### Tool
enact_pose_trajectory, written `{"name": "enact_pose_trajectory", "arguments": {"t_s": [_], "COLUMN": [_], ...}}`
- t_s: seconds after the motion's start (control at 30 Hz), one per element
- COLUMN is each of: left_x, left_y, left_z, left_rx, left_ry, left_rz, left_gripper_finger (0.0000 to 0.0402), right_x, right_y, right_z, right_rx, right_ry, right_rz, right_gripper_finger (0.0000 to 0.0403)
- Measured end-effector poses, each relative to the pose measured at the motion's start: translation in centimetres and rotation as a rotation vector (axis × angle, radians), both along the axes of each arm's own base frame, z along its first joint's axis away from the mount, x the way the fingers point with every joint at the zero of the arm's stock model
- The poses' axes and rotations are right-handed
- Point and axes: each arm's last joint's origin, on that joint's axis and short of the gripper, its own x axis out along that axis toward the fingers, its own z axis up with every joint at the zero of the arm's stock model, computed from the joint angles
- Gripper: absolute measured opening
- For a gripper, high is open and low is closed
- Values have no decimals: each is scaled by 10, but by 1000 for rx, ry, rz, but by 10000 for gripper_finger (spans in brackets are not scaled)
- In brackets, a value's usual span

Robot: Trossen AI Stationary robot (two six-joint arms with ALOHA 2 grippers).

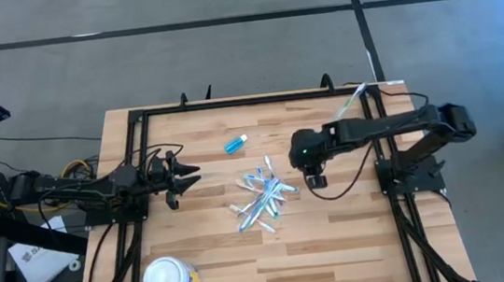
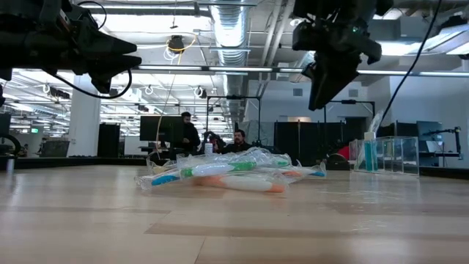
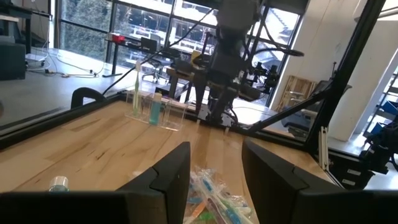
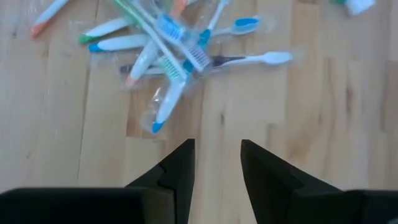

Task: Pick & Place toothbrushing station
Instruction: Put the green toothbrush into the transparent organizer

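Observation:
A pile of several thin white, blue and pink toothbrushes in clear wrappers (image 1: 263,201) (image 2: 227,172) (image 4: 168,46) lies flat on the wooden table's middle. A small blue tube with a white cap (image 1: 235,144) (image 3: 59,182) lies beyond it. My right gripper (image 1: 316,177) (image 4: 216,149) hangs open above the table just right of the pile, pointing steeply down, with nothing between its fingers. My left gripper (image 1: 192,175) (image 3: 214,162) waits open and level at the table's left, facing the pile.
A clear holder (image 1: 360,97) (image 2: 385,154) (image 3: 152,109) stands at the table's far right corner with a toothbrush upright in it. A white-lidded yellow tub (image 1: 168,281) sits at the near left. Bare wood lies around the pile. People sit far behind the table.

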Motion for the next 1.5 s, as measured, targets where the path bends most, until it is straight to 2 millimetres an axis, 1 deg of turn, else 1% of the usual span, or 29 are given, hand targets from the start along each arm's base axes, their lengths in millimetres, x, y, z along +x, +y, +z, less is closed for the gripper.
{"name": "enact_pose_trajectory", "arguments": {"t_s": [0.23,0.53,0.7,0.87,1.1,1.17,1.23,1.3,1.37,1.43,1.5], "left_x": [0,0,0,0,0,0,0,0,0,0,1], "left_y": [0,0,0,0,0,0,0,0,0,0,0], "left_z": [0,0,0,0,0,0,0,0,0,0,-1], "left_rx": [0,0,0,0,0,0,0,0,0,0,0], "left_ry": [-1,-1,-1,-1,-1,-1,-1,-1,1,0,10], "left_rz": [0,0,-1,-1,-1,-1,0,-1,0,-1,0], "left_gripper_finger": [140,140,140,140,140,140,140,140,140,140,140], "right_x": [16,31,38,41,42,46,44,51,48,53,52], "right_y": [5,4,6,4,-2,-3,-3,-3,-2,-2,-2], "right_z": [-18,-40,-51,-51,-52,-58,-64,-67,-71,-74,-75], "right_rx": [70,67,96,104,104,103,103,102,115,121,123], "right_ry": [7,26,28,-4,-9,-7,35,0,38,11,29], "right_rz": [42,56,85,93,72,73,80,89,93,99,97], "right_gripper_finger": [120,120,120,120,120,120,120,120,120,120,120]}}
